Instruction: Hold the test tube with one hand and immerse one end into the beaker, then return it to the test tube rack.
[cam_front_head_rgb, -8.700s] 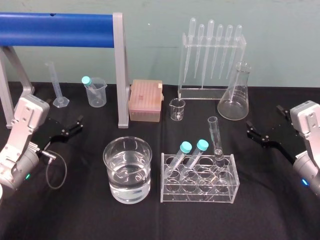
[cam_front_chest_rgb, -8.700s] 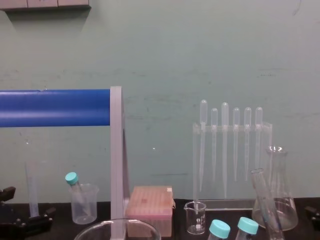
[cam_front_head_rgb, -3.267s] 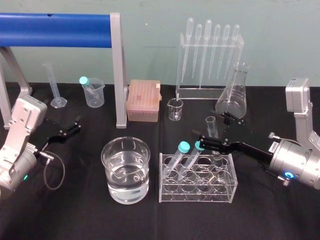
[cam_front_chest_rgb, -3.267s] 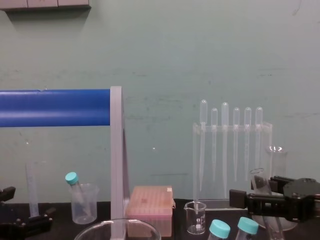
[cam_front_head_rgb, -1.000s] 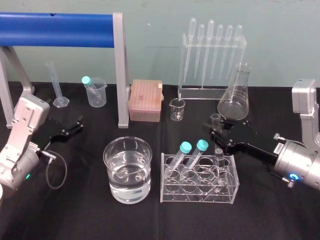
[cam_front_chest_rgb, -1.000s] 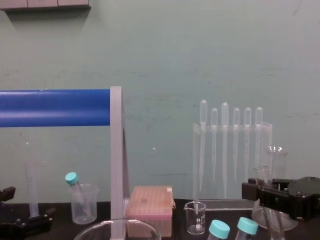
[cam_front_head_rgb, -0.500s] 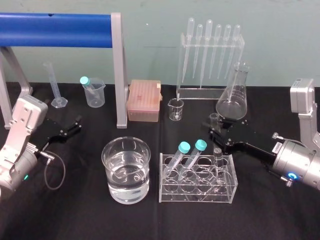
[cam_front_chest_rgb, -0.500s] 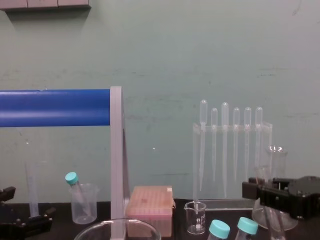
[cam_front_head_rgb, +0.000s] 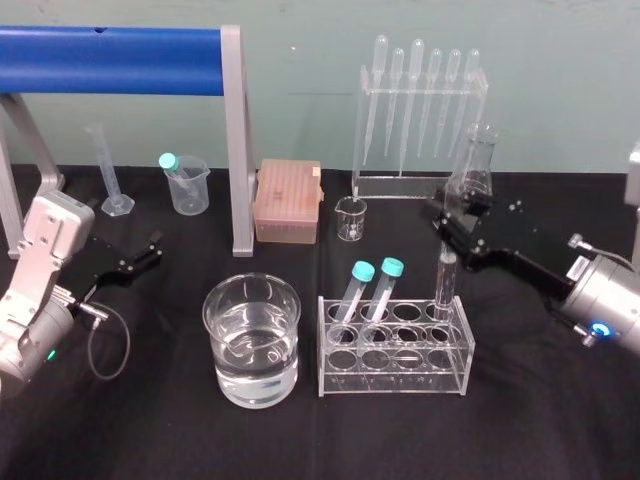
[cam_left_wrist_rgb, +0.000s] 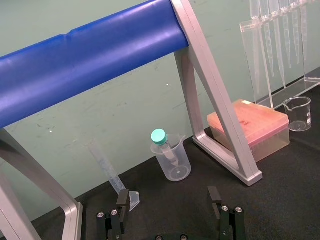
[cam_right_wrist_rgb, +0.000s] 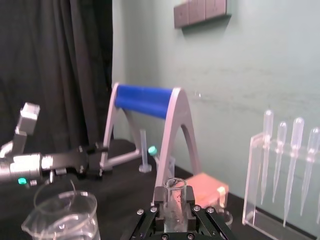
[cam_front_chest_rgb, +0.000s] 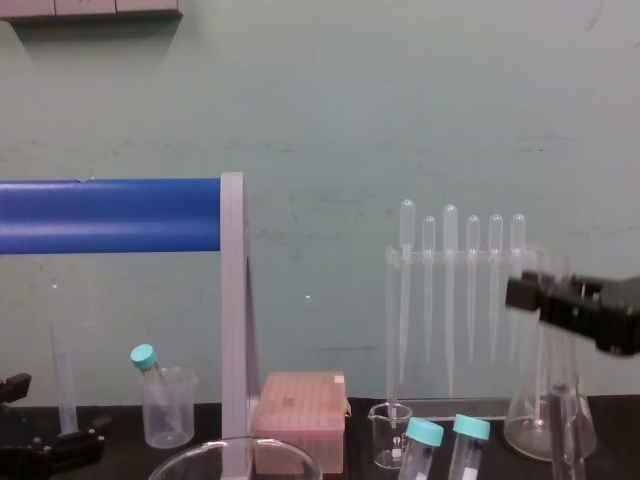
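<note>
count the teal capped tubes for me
3: one teal-capped tube and a second lean side by side in the rack; the third stands in the plastic beaker.

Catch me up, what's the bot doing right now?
The right gripper is clamped on the upper part of the test tube. The tube stands upright with its lower end in the test tube rack. The beaker of water sits left of the rack, with no dip done yet. The left gripper is parked open at the table's left.

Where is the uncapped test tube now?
In the head view the test tube stands upright right of centre, gripped near its rim by the right end effector, its lower end at the rack's back right corner.
</note>
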